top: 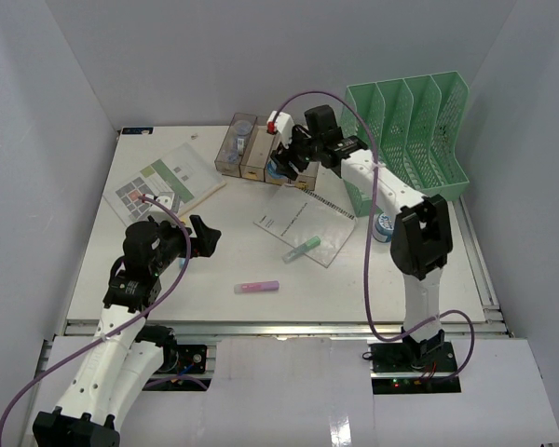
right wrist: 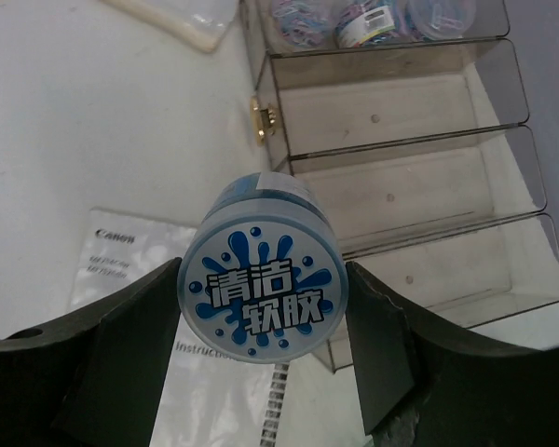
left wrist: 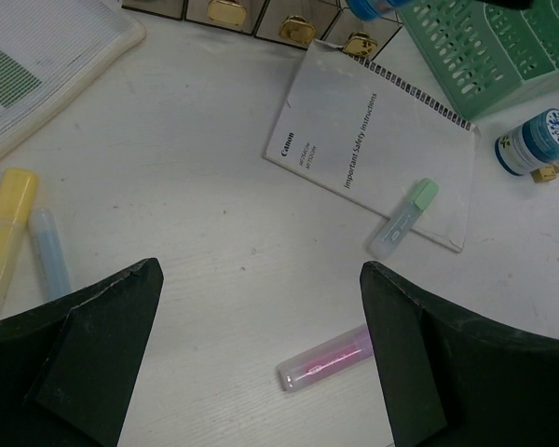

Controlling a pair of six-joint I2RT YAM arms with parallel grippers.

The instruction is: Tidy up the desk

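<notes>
The white desk point(top: 335, 289) carries scattered stationery. My right gripper point(top: 284, 166) is shut on a round jar with a blue splash-print lid point(right wrist: 261, 293), one finger on each side of it. It holds the jar above the near end of the row of clear brownish bins point(right wrist: 401, 186). My left gripper point(left wrist: 261, 279) hangs open and empty over the desk's left half. A pink tube point(left wrist: 326, 358) lies on the desk just inside its right finger. A green-capped tube point(left wrist: 405, 219) rests on the edge of a Canon booklet point(left wrist: 373, 140).
A green mesh file rack point(top: 419, 130) stands at the back right, with a second blue-lidded jar point(top: 384, 226) in front of it. A mesh pouch with papers point(top: 163, 182) lies at the back left. A yellow highlighter point(left wrist: 7, 233) and a pale blue tube point(left wrist: 51, 251) lie nearby.
</notes>
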